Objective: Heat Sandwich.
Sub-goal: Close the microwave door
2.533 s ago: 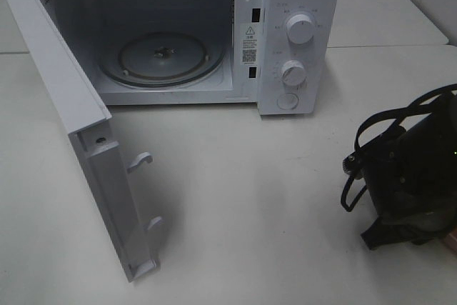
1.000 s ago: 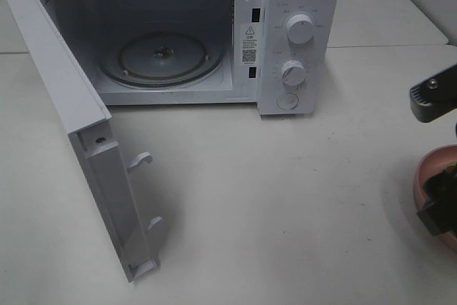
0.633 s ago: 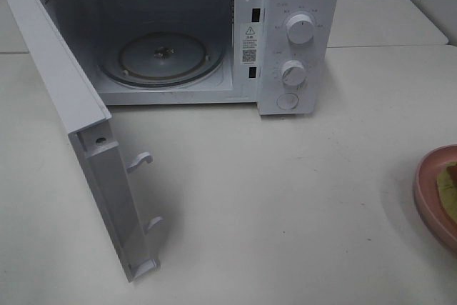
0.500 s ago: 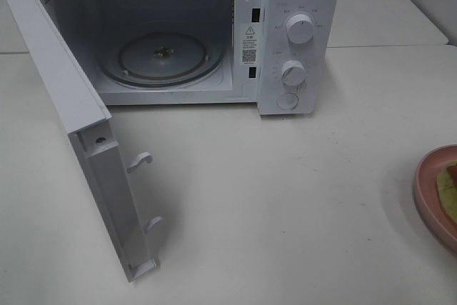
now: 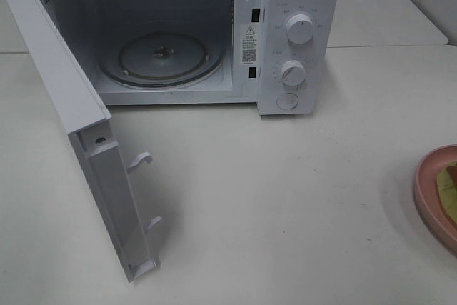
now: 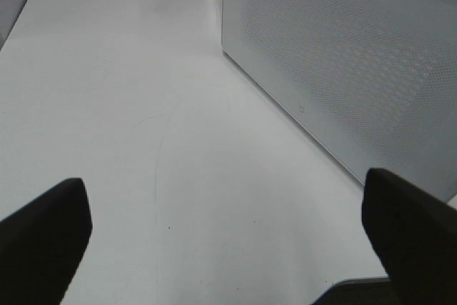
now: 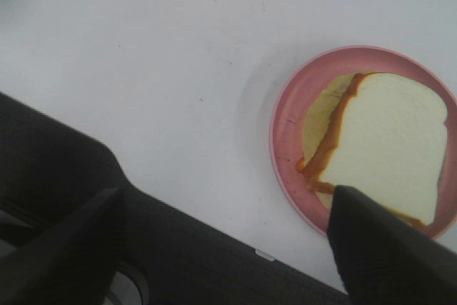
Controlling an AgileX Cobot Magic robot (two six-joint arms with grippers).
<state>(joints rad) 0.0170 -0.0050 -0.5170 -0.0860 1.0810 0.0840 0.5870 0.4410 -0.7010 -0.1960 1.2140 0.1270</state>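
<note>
The left gripper [image 6: 225, 244] has its jaws spread wide apart with nothing between them; only bare white table [image 6: 128, 105] lies in the gap. Ahead of the jaws and toward one finger stands the perforated outer face of the microwave door [image 6: 350, 55], clear of both fingertips. The right gripper [image 7: 228, 241] also has its jaws wide apart and holds nothing. The sandwich [image 7: 378, 144], pale bread with an orange-brown edge and a yellowish layer under it, lies on a round pink plate [image 7: 282, 141] just ahead of one right finger [image 7: 378, 248], whose tip overlaps the plate rim in the wrist view; contact cannot be told. The space between the jaws holds bare table only. In the high view, neither gripper is visible; the plate [image 5: 428, 191] sits at the table's right edge, well apart from the white microwave [image 5: 300, 5], whose door [image 5: 78, 119] stands open, exposing the glass turntable [image 5: 161, 58].
</note>
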